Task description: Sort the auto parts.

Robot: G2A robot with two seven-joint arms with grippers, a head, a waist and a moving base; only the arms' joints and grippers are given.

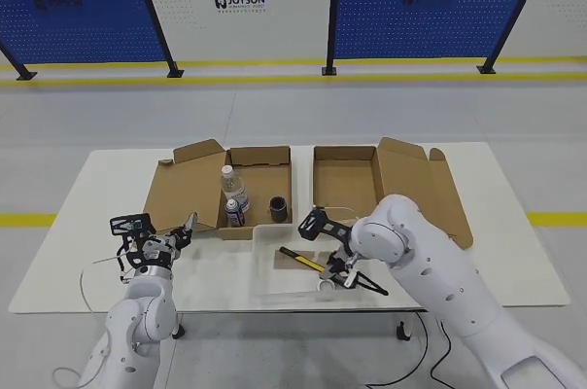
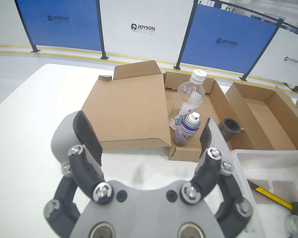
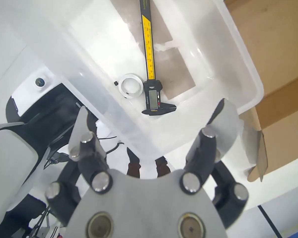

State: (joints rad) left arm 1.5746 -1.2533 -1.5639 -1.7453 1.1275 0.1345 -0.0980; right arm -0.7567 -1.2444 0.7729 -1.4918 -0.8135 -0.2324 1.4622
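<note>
The right pincer (image 3: 152, 106) hangs released above the clear tray (image 3: 245, 60), where a caliper (image 3: 148, 45) and a metal ring (image 3: 130, 85) lie just beside each other; the left pincer (image 2: 144, 118) is released too, over the tabletop (image 2: 27, 125) near a cardboard box (image 2: 129, 110); closing on the ring may also catch the caliper, or the smooth ring may slip out.

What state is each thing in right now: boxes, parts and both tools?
Left tool: open, holding nothing
Right tool: open, holding nothing
Left box: lid open
Right box: lid open
Bottle: upright, capped
Spray can: upright
Caliper: lying flat in bin
Ring: lying flat beside caliper
</note>
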